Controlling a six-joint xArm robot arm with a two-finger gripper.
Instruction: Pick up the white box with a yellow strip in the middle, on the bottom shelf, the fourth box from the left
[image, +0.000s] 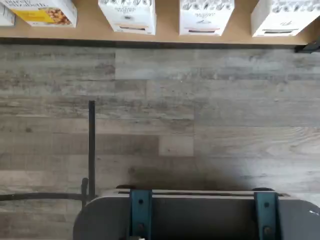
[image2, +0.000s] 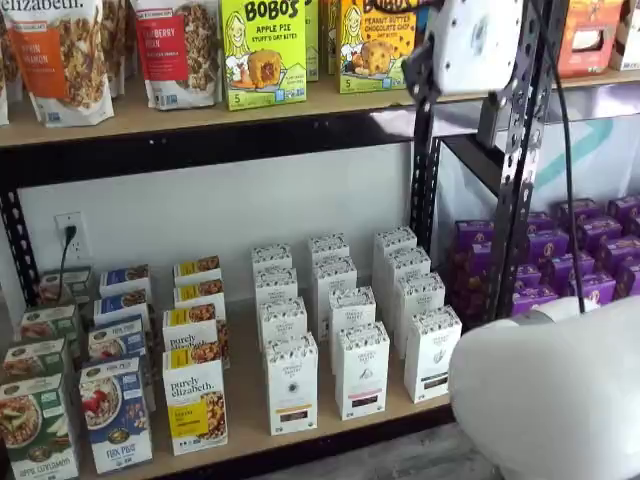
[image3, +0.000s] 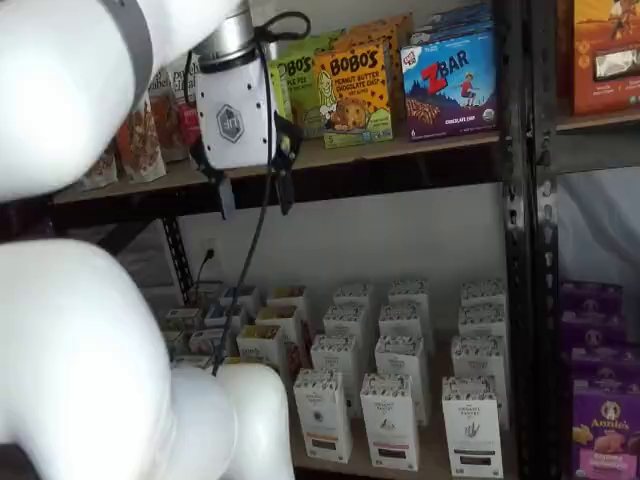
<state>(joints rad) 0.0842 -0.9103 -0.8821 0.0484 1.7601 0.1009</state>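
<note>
Grey wood-plank flooring (image: 200, 110) fills most of the wrist view, with the front edge of the bottom shelf (image: 165, 36) and four carton fronts along one border. The dark mount with teal brackets (image: 200, 215) is seen at the opposite border. In both shelf views the end effector (image3: 252, 195) is held high, level with the upper shelf (image2: 150, 118), well apart from the cartons below. Two black fingers are seen with a gap between them, so the end effector is released and nothing is held. The white box with the yellow strip (image2: 292, 382) stands upright at the front of its row on the bottom shelf, just beside the "purely elizabeth" box (image2: 195, 398) and a matching white carton (image2: 361, 368). The task is judged to be at its start: no approach has been made; descent, alignment, grasp and withdrawal are all left.
</note>
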